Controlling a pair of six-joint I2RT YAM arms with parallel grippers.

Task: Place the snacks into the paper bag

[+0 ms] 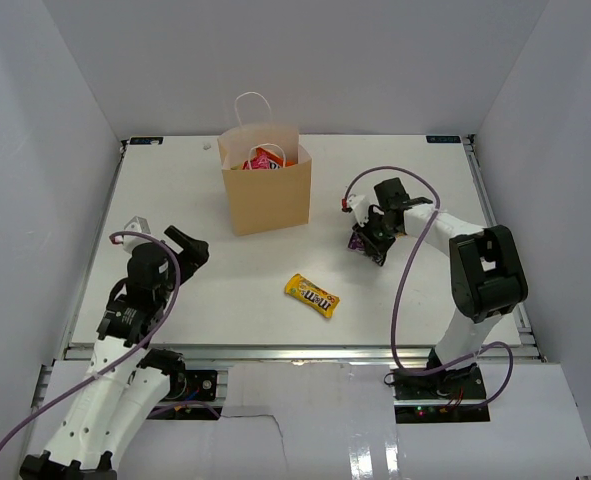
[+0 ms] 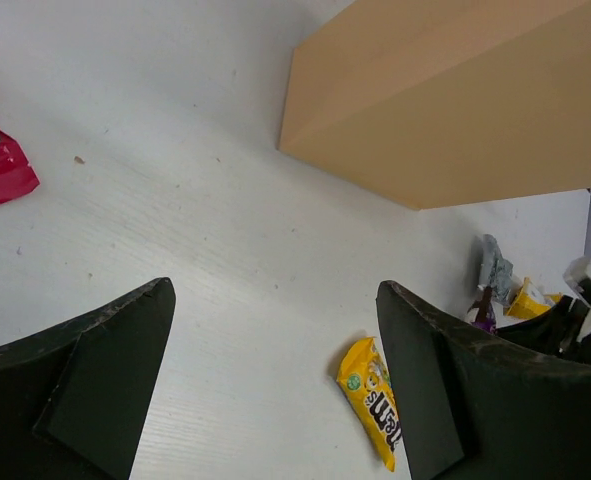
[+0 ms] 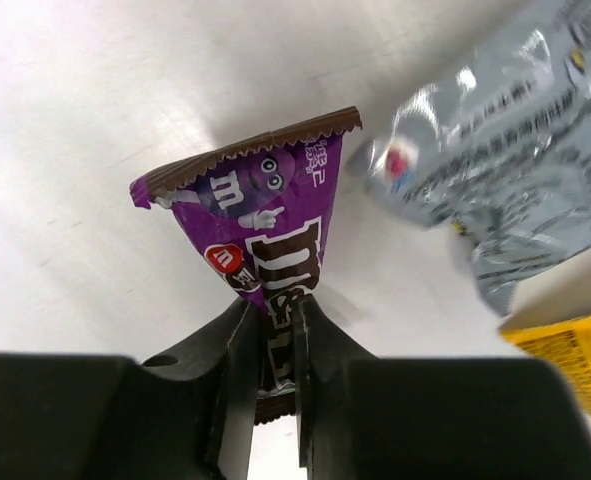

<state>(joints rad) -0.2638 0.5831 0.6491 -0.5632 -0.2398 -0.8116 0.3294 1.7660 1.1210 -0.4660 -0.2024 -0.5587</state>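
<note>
crinkled purple packet (image 3: 267, 215) is pinched by right gripper (image 3: 275, 345) | left gripper (image 2: 275, 320) is held wide | yellow packet (image 1: 312, 295) is seen well apart from paper bag (image 1: 266, 200)

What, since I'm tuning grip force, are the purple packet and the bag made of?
Purple packet: probably glossy plastic film; it shines and has a zigzag crimped edge. Bag: likely matte kraft paper; tan, dull, with crisp folded corners.
</note>
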